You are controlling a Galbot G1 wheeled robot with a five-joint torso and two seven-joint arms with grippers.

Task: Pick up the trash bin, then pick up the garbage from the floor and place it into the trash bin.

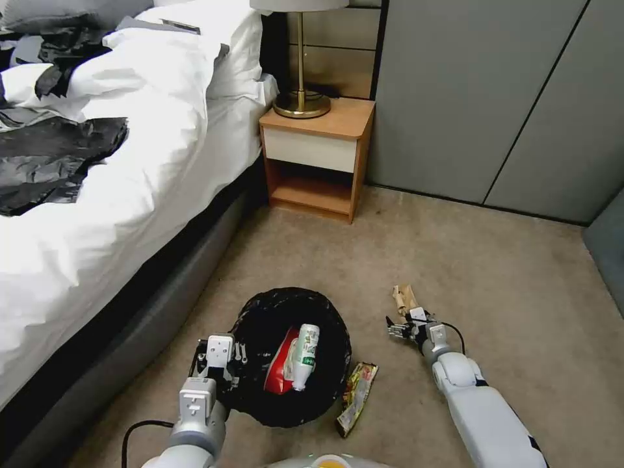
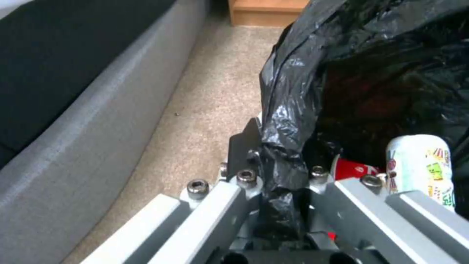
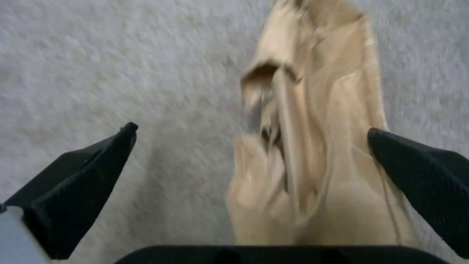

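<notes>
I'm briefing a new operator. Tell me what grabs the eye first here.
The trash bin, its black bag pinched at the rim by the left claw, sits by the bed holding a bottle and red wrapper. To its right, the right claw is open around crumpled brown paper on the carpet; a yellow wrapper lies between.

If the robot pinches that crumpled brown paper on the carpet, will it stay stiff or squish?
The crumpled brown paper will probably squish, since it is already creased and folded. It looks thin, so likely very light. The open right gripper has it between its fingers, and the paper's wrinkles should help against slipping.
</notes>
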